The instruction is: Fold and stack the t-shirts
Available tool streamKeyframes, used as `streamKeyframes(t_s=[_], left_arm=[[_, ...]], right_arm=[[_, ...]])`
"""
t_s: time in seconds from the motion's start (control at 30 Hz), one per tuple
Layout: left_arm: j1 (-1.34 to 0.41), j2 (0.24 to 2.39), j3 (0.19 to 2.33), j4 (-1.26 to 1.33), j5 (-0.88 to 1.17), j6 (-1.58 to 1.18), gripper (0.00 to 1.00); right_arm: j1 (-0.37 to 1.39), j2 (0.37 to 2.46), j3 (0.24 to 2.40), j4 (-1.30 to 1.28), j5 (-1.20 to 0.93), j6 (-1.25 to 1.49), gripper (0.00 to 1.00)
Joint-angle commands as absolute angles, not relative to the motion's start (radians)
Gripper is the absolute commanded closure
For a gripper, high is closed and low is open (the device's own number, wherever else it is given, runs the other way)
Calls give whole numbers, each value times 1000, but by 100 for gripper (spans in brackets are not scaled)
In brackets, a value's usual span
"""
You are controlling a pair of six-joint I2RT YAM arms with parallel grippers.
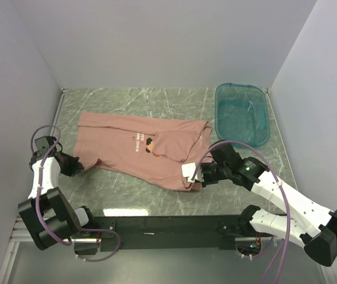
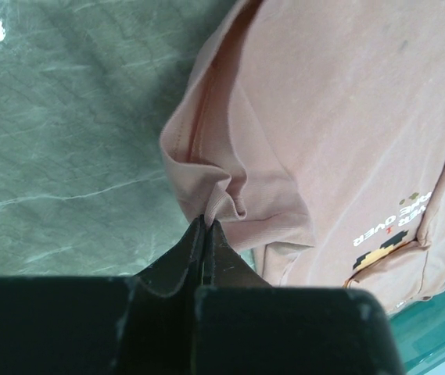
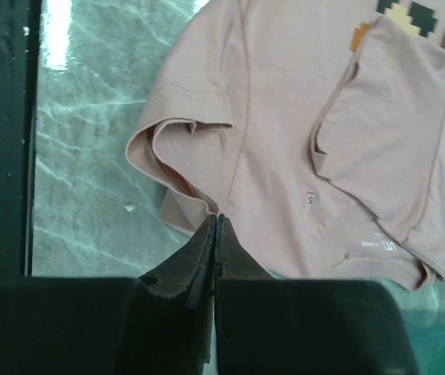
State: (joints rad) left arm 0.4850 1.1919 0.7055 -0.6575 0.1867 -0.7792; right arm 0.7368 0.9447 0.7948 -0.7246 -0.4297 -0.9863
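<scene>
One salmon-pink t-shirt [image 1: 127, 148] lies spread on the green marble table, its right side folded over next to the chest print [image 1: 144, 145]. My left gripper [image 1: 76, 164] is at the shirt's near left corner. In the left wrist view it [image 2: 206, 223] is shut on a puckered fold of the t-shirt [image 2: 324, 117]. My right gripper [image 1: 193, 173] is at the shirt's near right edge. The right wrist view shows it [image 3: 217, 219] shut, its tips pinching the hem beside a sleeve opening of the t-shirt [image 3: 285, 117]. A small size tag [image 3: 310, 200] faces up.
A translucent teal tub [image 1: 242, 112] stands at the back right corner of the table [image 1: 156, 100], just right of the shirt. White walls close in the left, back and right sides. A black rail [image 1: 168, 225] carrying the arm bases runs along the near edge.
</scene>
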Motion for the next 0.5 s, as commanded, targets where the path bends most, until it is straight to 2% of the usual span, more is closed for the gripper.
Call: streamKeyframes(t_s=[0.0,0.47], left_arm=[[489,1186,758,-664,173,-767,100],[492,1235,908,-707,138,-785,100]], right_arm=[[701,937,859,-695,-428,-989,100],[600,959,930,-626,-422,-931,100]])
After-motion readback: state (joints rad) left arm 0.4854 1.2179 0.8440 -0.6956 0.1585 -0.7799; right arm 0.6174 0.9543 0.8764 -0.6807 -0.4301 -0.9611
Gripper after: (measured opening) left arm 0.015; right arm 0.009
